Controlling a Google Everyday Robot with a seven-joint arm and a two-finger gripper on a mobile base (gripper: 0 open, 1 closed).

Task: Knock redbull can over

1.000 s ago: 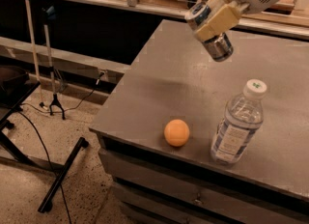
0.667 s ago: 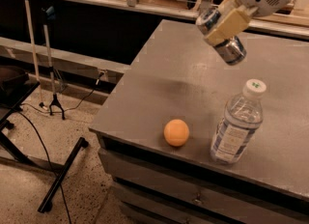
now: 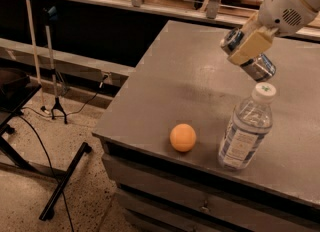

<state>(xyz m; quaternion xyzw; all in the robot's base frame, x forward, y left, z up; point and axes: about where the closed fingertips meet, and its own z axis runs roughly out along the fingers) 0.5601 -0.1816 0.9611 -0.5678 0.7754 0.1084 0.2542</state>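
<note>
Left of water bottle (image 3: 246, 131), nearest: orange ball (image 3: 182, 137). Just above and behind bottle cap: gripper (image 3: 248, 50), fingers pinching redbull can (image 3: 261, 68). Can apparently off table (image 3: 180, 76), long axis tilted down-right toward bottle. Not yet lying flat.

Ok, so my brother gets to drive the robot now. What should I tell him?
Gripper: shut on the slim silver-and-blue metal redbull can, holding it tilted above the grey table.
Just below it is the clear plastic water bottle with a white cap. The orange ball sits near the front edge.
Done: can grabbed.
Left: the can isn't lying on the table yet. Mind the bottle.
</note>
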